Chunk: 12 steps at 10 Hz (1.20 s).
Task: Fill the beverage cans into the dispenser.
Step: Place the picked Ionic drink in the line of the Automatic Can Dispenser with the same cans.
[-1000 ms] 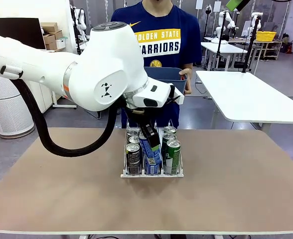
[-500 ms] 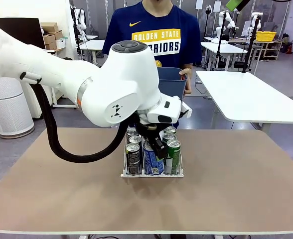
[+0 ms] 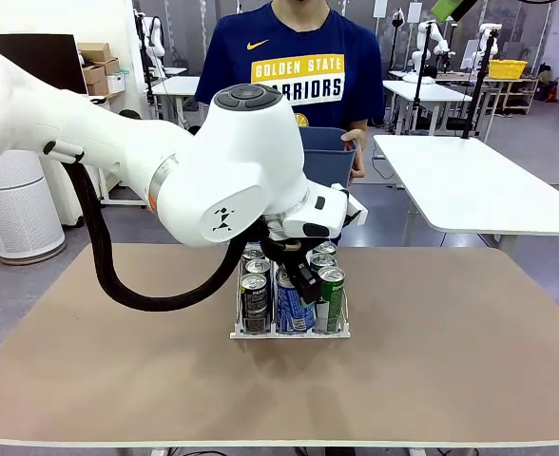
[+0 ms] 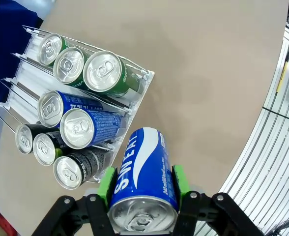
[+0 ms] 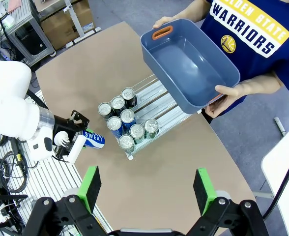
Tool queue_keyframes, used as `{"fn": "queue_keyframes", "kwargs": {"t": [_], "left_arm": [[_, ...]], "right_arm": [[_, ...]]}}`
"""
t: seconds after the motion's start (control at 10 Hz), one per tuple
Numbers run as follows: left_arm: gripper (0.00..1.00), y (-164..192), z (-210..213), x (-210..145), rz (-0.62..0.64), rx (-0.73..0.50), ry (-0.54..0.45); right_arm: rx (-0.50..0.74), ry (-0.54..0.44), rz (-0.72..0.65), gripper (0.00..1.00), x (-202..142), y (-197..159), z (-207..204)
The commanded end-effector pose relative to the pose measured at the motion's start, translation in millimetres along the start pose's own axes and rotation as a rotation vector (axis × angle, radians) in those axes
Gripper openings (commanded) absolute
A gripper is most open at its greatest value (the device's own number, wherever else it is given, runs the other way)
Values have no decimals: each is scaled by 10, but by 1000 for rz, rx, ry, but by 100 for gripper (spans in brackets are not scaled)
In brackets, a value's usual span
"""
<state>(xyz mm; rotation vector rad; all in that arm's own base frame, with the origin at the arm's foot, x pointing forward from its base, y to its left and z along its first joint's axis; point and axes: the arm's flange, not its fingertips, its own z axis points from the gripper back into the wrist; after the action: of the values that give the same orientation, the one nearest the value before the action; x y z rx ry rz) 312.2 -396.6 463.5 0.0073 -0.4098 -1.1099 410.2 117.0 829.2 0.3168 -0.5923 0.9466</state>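
My left gripper [image 3: 299,277] is shut on a blue beverage can [image 3: 293,308], held tilted at the front end of the dispenser's [image 3: 289,334] middle lane. In the left wrist view the green pads [image 4: 105,183] clamp this can [image 4: 143,184], silver top toward the camera. The dispenser [image 4: 29,54] holds three green cans [image 4: 105,73], two blue cans [image 4: 80,129] and three black cans [image 4: 71,171]. From high above the table, my right gripper [image 5: 147,189] stands open, looking down on the dispenser [image 5: 157,93] and the held can [image 5: 93,138].
A person at the far side holds an empty blue-grey tub [image 5: 188,64] in both hands above the table's far edge [image 3: 332,152]. The brown table [image 3: 451,361] spreads bare to both sides of the dispenser. A second white table [image 3: 479,185] stands beyond at the right.
My left arm has lowered slightly, bringing the blue can down to the front of the middle lane. In the last half second it barely moved.
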Motion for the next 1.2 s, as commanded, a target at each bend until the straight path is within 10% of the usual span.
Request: {"fn": "queue_keyframes", "kwargs": {"t": [0.0,1.1], "left_arm": [[58,1,2,2,2,0,-2],[58,652,-496,194,63,72,-19]], "right_arm": [[1,1,-1,100,-23,21,7],[1,1,-1,100,-23,21,7]]}}
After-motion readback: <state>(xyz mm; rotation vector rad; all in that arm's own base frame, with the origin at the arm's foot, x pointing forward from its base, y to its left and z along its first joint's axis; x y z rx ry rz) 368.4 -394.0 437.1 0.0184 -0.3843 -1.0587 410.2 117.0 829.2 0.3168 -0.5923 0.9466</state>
